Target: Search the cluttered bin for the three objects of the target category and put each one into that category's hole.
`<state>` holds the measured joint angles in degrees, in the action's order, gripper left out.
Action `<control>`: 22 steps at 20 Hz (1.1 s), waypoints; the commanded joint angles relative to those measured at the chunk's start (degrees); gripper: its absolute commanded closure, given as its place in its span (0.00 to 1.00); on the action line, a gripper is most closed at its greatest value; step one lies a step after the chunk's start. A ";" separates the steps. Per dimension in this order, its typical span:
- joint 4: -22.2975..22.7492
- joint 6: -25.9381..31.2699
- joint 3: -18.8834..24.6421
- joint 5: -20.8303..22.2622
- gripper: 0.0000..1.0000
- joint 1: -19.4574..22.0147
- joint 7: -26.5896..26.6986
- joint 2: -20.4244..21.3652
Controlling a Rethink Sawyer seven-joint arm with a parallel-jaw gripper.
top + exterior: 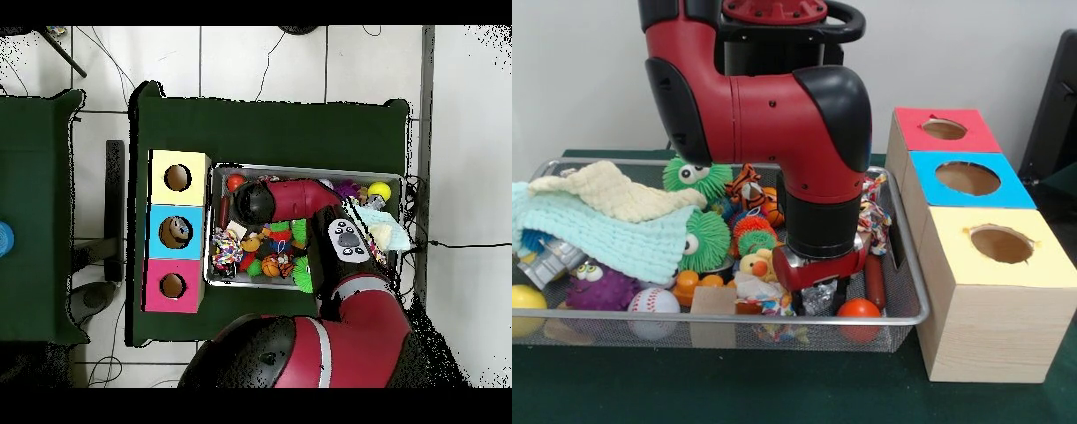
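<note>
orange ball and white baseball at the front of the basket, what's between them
In the front view, a small tan block and crumpled wrappers lie between the orange ball and baseball, under the gripper.

Pale wall (583, 79) behind; green table (270, 125); white tiled floor (260, 60) with cables (460, 243).

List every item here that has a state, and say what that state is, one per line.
gripper: lowered into the bin's right part; open.
wire mesh bin: full of toys and cloths.
red-topped box: hole uncovered.
blue-topped box: hole uncovered; something brown shows inside from overhead.
yellow-topped box: hole uncovered.
mint cloth: draped over toys at the bin's left.
cream cloth: lying on the mint cloth.
</note>
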<state>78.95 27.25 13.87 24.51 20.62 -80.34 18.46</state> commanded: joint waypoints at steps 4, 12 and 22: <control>0.09 0.82 -3.26 -0.22 0.00 0.09 -8.31 -1.65; 0.99 0.91 -5.77 -2.61 0.00 1.22 -10.53 0.80; 2.98 -0.87 -8.72 -5.19 0.00 4.62 -12.71 2.46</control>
<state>79.09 27.21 8.95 21.63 21.93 -80.34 19.99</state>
